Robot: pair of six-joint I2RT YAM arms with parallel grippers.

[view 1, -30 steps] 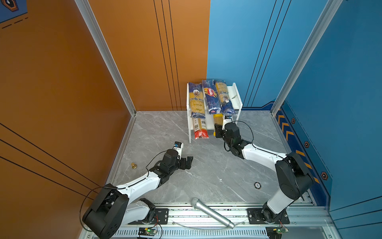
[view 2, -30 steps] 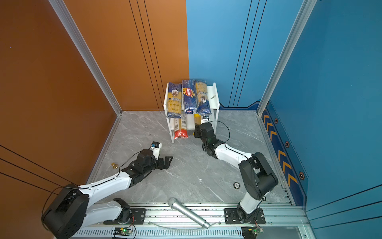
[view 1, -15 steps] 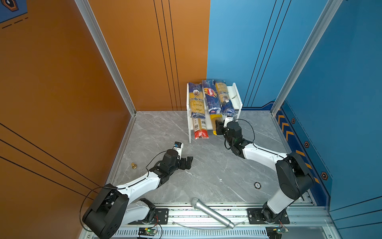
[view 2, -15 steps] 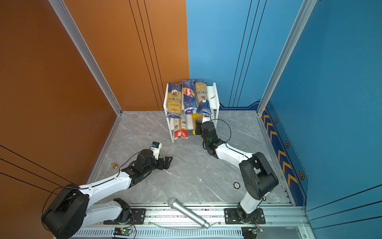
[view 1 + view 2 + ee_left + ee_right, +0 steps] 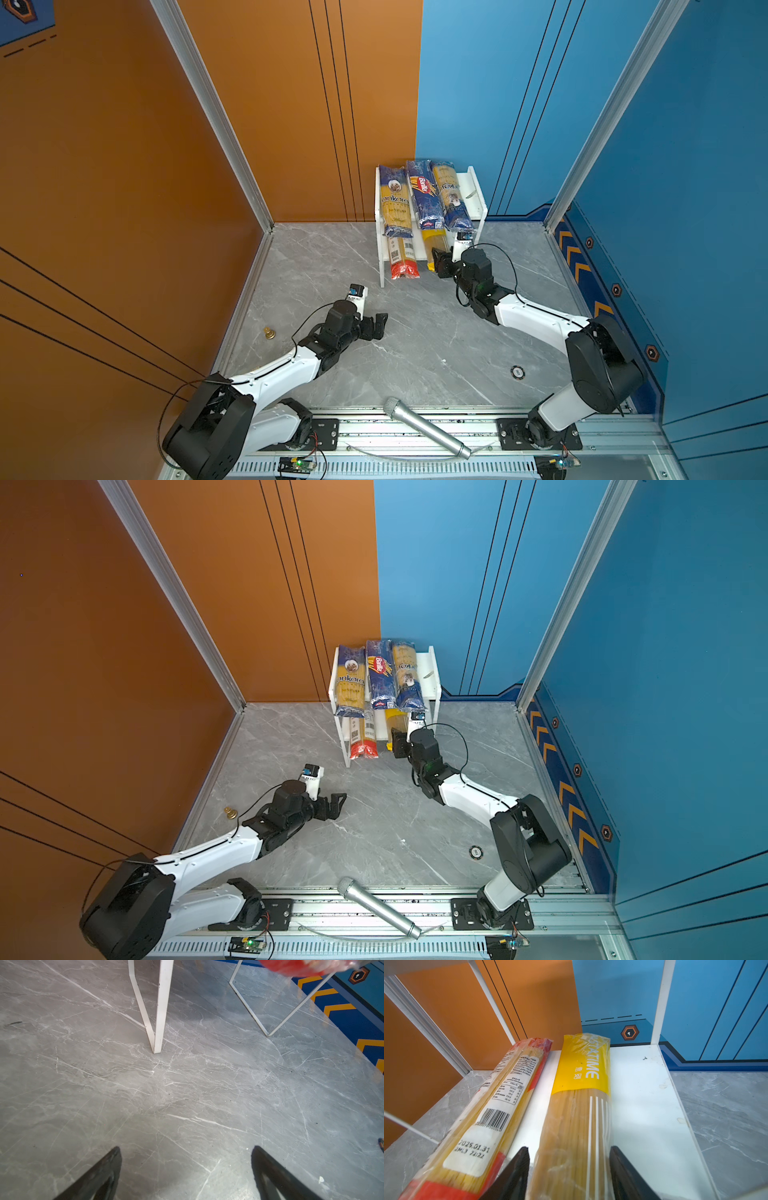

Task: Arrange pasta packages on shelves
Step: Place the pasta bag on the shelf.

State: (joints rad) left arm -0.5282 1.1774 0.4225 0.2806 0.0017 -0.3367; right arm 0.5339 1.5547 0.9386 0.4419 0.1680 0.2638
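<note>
left arm and right arm: white link shells, black joint housings. thin black cable loops off each wrist. left gripper, right gripper: black tapered fingers. green LED on right forearm, probably.

Silver microphone lies at the front — small brass piece near orange wall.

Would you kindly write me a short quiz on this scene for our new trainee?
1. True or false: the left gripper is open and empty.
2. How many bags lie on the top shelf?
3. Fill in: the right gripper has its jaws either side of the ___ bag on the lower shelf.
Key: 1 true; 2 three; 3 yellow bag.
</note>
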